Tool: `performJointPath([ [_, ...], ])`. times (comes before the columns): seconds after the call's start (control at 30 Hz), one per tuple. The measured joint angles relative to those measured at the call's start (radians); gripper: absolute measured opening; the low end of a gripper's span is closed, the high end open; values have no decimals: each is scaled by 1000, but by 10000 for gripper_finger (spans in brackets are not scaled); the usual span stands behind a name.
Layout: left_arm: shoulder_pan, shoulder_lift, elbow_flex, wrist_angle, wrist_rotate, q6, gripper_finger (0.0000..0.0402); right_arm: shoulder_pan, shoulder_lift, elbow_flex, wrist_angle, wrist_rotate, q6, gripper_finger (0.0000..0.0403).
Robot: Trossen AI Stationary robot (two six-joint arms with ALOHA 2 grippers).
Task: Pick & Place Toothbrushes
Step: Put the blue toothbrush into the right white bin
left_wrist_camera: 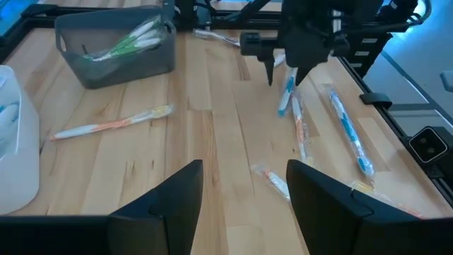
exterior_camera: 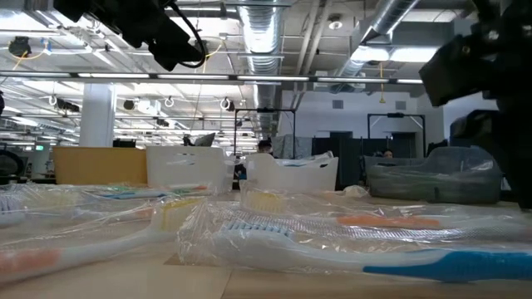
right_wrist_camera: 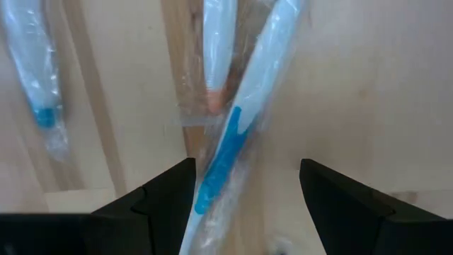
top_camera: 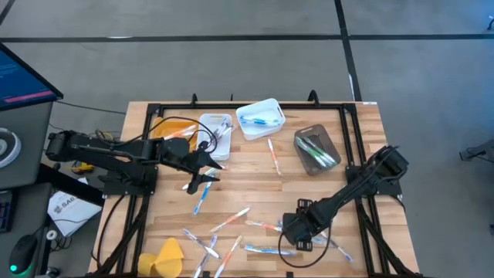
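Wrapped toothbrushes lie flat and scattered on the wooden table (top_camera: 255, 193). My right gripper (right_wrist_camera: 244, 177) points down, open, low over the near right part. A blue-and-white toothbrush (right_wrist_camera: 233, 134) lies between its fingers, which stand on either side of it without touching. An orange-tipped toothbrush (right_wrist_camera: 216, 57) lies crossed against it. The left wrist view shows the same gripper (left_wrist_camera: 283, 76) just above that blue brush (left_wrist_camera: 287, 92). My left gripper (top_camera: 202, 179) hangs open above the table's middle left, with nothing between its fingers (left_wrist_camera: 177, 205).
At the far edge stand an orange bin (top_camera: 171, 130), two white bins (top_camera: 216, 130) (top_camera: 261, 117) and a grey bin (top_camera: 316, 148) holding green brushes. A yellow lump (top_camera: 166, 259) lies at the near left. Black frame rails (top_camera: 351, 147) border the table.
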State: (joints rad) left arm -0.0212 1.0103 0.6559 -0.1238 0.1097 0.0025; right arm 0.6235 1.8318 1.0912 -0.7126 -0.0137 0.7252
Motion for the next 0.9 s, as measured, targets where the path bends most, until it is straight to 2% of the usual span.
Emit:
performJointPath([
  [0.3,0,0,0,-2,0,0,197,-12,61,8,-15,-11,-18,248],
  [0.43,0,0,0,-3,0,0,197,-29,62,7,-16,-18,-33,231],
  [0.57,0,0,-3,1,0,0,197,-51,61,4,-24,-31,-63,181],
  [0.83,0,0,-51,12,0,0,197,-107,61,1,-53,-58,-96,21],
  [0.9,0,0,-52,13,0,0,197,-116,61,1,-54,-66,-111,15],
])
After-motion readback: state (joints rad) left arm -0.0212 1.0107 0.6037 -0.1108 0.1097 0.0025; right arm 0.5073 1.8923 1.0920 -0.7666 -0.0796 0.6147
